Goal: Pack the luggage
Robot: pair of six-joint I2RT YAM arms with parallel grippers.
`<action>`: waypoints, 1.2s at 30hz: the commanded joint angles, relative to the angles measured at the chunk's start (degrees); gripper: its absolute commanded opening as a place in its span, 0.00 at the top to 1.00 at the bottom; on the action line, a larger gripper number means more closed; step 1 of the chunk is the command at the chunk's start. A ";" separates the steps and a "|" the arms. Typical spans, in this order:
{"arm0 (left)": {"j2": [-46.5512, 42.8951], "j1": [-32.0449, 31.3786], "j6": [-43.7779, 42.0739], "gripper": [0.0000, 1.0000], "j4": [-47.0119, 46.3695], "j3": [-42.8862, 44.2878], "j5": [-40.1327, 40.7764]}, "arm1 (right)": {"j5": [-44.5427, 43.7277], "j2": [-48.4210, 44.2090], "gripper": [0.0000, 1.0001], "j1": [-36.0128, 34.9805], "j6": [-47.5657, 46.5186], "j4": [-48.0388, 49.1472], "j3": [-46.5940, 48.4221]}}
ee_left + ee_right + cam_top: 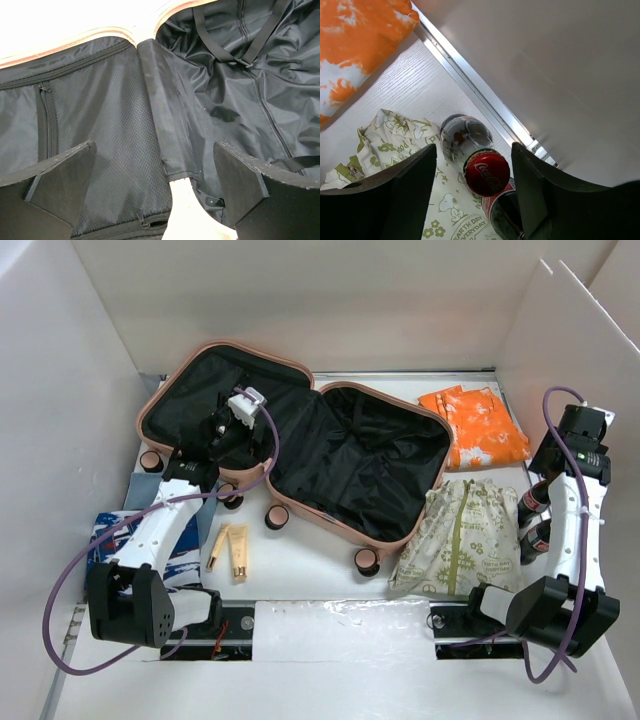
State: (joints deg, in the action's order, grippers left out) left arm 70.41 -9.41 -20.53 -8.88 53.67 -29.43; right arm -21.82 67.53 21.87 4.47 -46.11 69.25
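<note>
The salmon-pink luggage (400, 420) lies open on the table, with both black-lined halves facing up. My left gripper (232, 435) hovers over its left half near the hinge. In the left wrist view the gripper (155, 150) is open and empty above the mesh pocket (110, 130) and the hinge flap (160, 110). My right gripper (548, 468) is at the far right, above two cola bottles (533, 505). In the right wrist view the gripper (474, 150) is open, its fingers on either side of a red-capped bottle (486, 172) without touching it.
An orange patterned cloth (475, 425) lies at the back right. A cream drawstring bag with green print (455, 535) lies in front of it. Two tan tubes (230, 550) and a blue-white package (185, 545) lie by the left arm. White walls enclose the table.
</note>
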 commanded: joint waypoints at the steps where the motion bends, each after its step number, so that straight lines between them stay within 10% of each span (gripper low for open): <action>1: -0.98 -0.26 -0.47 0.00 -0.87 2.58 0.25 | 0.29 -0.99 0.34 0.46 -0.34 2.87 -0.69; 18: -0.98 -0.26 -1.00 0.00 -2.45 2.05 0.78 | -1.29 -3.36 1.00 0.46 -2.36 4.01 -1.75; 36: -1.51 -0.79 -0.47 0.00 -2.98 0.39 1.39 | -7.35 -8.12 1.00 -13.95 -10.01 9.81 12.64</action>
State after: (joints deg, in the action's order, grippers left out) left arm 70.41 -10.02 -20.97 -9.19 53.67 -28.10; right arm -22.50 61.01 10.46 -3.03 -45.47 73.84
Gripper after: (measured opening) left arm 0.997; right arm 0.393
